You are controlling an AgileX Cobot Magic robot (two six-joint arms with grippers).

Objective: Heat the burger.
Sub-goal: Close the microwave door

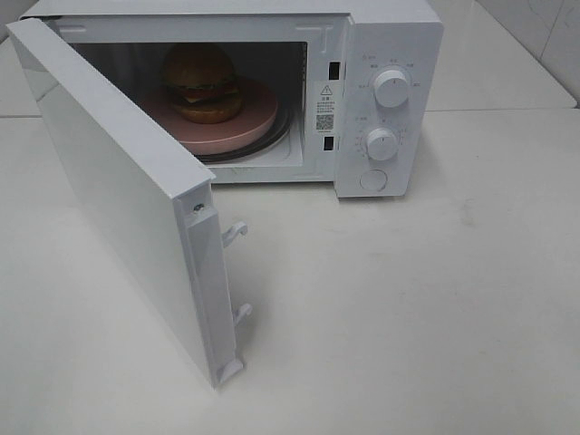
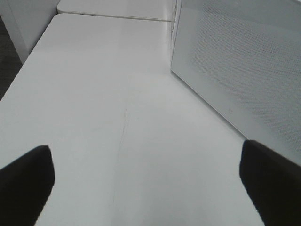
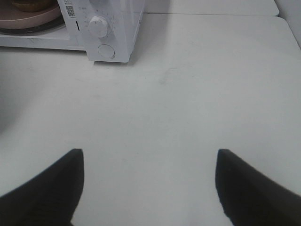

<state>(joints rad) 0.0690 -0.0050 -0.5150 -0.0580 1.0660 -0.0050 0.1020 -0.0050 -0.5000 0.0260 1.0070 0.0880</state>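
Note:
The burger (image 1: 201, 83), with a brown bun, green lettuce and dark patty, rests on a pink plate (image 1: 249, 127) inside the white microwave (image 1: 390, 36). The microwave door (image 1: 118, 190) stands wide open toward the front left. Neither arm shows in the high view. My left gripper (image 2: 146, 188) is open over bare table, with the door's outer face (image 2: 244, 61) beside it. My right gripper (image 3: 149, 188) is open too, empty, set back from the microwave's control panel (image 3: 101, 33); the plate's rim (image 3: 33, 19) and a sliver of the burger (image 3: 30, 4) peek in at that view's corner.
Two white knobs (image 1: 391, 88) (image 1: 381, 143) and a round button (image 1: 372, 179) sit on the microwave's right panel. The white table (image 1: 408, 317) stretches in front and to the right. Door latches (image 1: 234, 231) stick out from the door's edge.

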